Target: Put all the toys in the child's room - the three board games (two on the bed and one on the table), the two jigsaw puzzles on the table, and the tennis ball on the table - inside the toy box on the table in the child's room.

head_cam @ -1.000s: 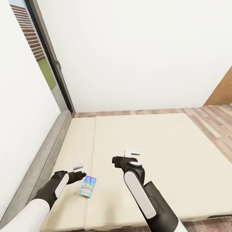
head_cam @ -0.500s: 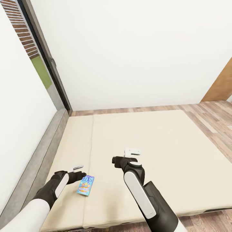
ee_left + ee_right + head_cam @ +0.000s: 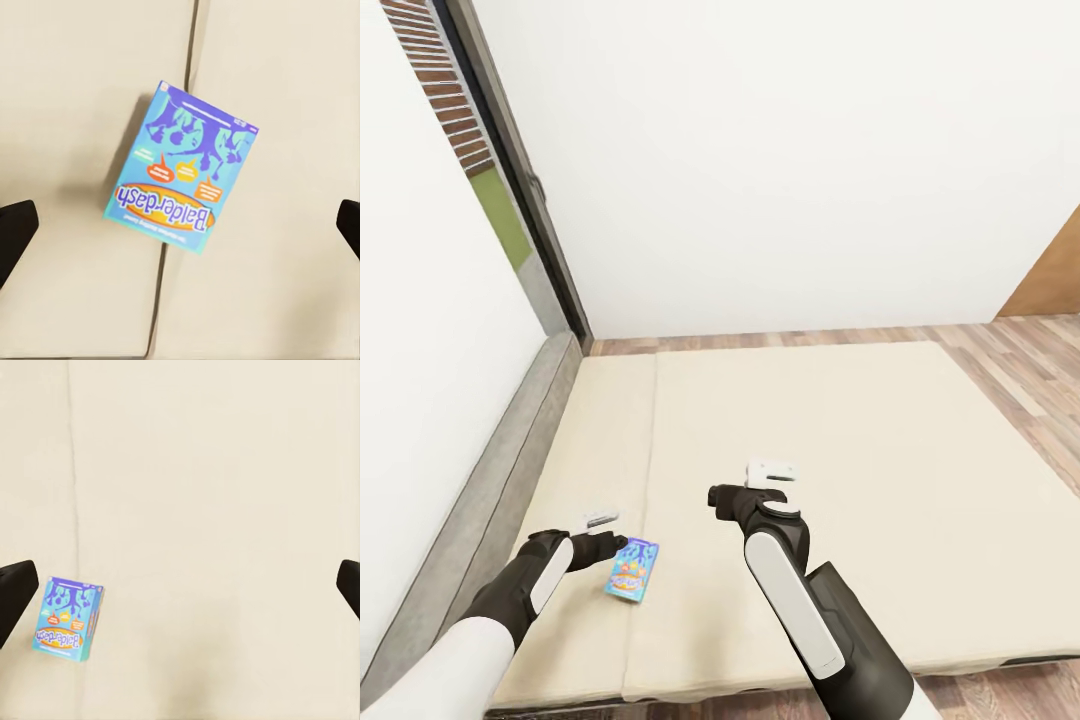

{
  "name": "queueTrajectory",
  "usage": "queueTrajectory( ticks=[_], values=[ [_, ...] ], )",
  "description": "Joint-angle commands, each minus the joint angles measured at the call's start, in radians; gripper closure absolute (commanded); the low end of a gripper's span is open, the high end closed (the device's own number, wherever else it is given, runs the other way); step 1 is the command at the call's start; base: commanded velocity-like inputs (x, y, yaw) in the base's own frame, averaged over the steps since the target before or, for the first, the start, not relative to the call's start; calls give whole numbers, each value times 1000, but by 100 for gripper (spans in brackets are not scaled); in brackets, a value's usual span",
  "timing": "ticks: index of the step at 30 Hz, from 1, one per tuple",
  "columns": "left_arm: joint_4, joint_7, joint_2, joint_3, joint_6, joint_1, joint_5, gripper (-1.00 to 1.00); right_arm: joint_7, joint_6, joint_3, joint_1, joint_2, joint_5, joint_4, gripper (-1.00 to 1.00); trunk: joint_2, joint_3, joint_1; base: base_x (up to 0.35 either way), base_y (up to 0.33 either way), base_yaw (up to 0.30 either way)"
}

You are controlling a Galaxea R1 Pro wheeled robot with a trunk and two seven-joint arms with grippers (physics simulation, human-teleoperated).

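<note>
A blue Balderdash board game box point(image 3: 633, 570) lies flat on the beige bed point(image 3: 840, 430), near its front left part and across the mattress seam. My left gripper point(image 3: 615, 545) hovers just above and left of the box, open. In the left wrist view the box point(image 3: 184, 176) sits between the two dark fingertips point(image 3: 15, 232), well below them. My right gripper point(image 3: 718, 498) hangs open over the middle of the bed, right of the box. The right wrist view has the box point(image 3: 67, 619) off to one side, near one fingertip point(image 3: 13, 589).
A grey headboard ledge point(image 3: 490, 490) runs along the bed's left side under the white wall and a tall window point(image 3: 500, 210). Wooden floor point(image 3: 1010, 350) lies behind and right of the bed. A brown door or cabinet edge point(image 3: 1055, 275) stands at the far right.
The whole picture has shifted slightly, so the camera has moved. Both arms keep their pose, and the box lies in the same place on the bed.
</note>
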Motion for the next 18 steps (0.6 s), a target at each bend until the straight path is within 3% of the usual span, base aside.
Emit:
queueTrajectory(
  ticks=[1,18],
  values=[
    [-1,-1,1,-3,4,-1,1,-100,-10,3,1,-1,0,-8,-1,-100,-2,-2,1,0,0,144],
    [-1,-1,1,-3,4,0,1,-100,-9,-1,1,-1,0,-8,0,-100,-2,-2,1,0,0,24]
  ],
)
